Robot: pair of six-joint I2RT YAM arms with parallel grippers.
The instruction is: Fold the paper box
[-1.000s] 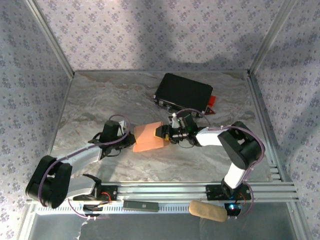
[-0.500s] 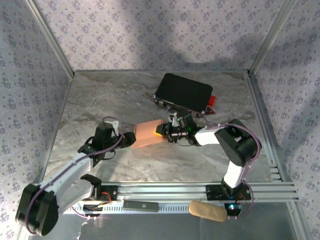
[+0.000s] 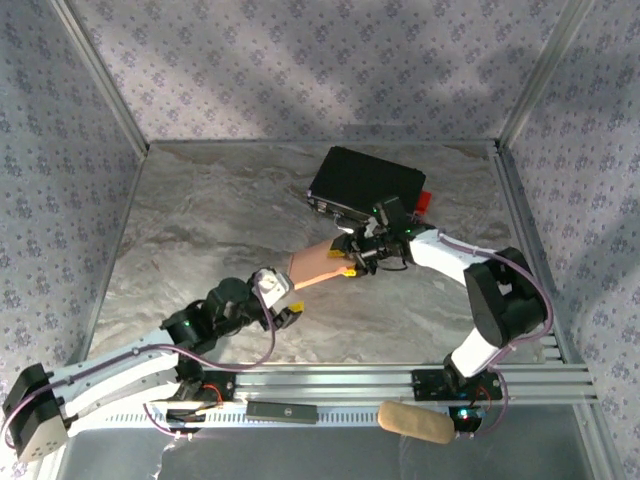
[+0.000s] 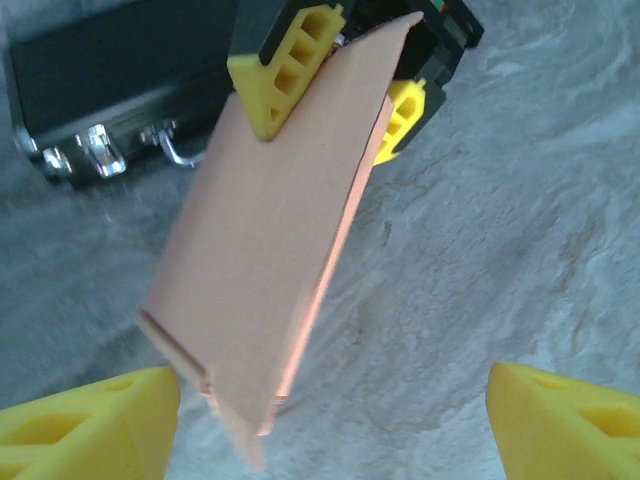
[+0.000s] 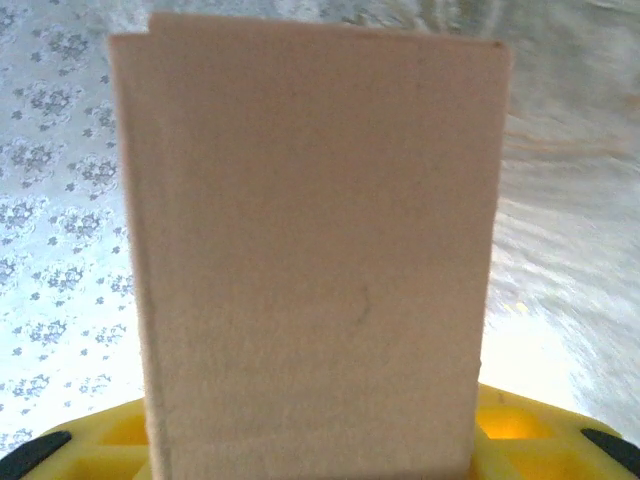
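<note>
The left claw (image 3: 285,295) had let go. A second before, it was pinched shut on the left edge of the paper box (image 3: 315,265). Now it sat near the middle of the tabletop (image 3: 200,200), just beside the carton, with its yellow fingers spread wide. Its own wrist view showed them at either side, with nothing held between them.

The box itself had shifted a little toward the far right and changed attitude. It no longer lay flat between the two arms. It hung tilted as an opened-out salmon sleeve, its free end dipping toward the marble and its other end raised. Whether that low corner touched the surface could not be told.

The right claw (image 3: 350,256) was clenched on the raised end of the box, with yellow pads on both faces of the card, and it carried the box alone. Its arm had swung outward, nearer the black case (image 3: 365,185).

By my reading this was a change of grip. The carton looked already opened out, but tucking the flaps probably remained to be done.
</note>
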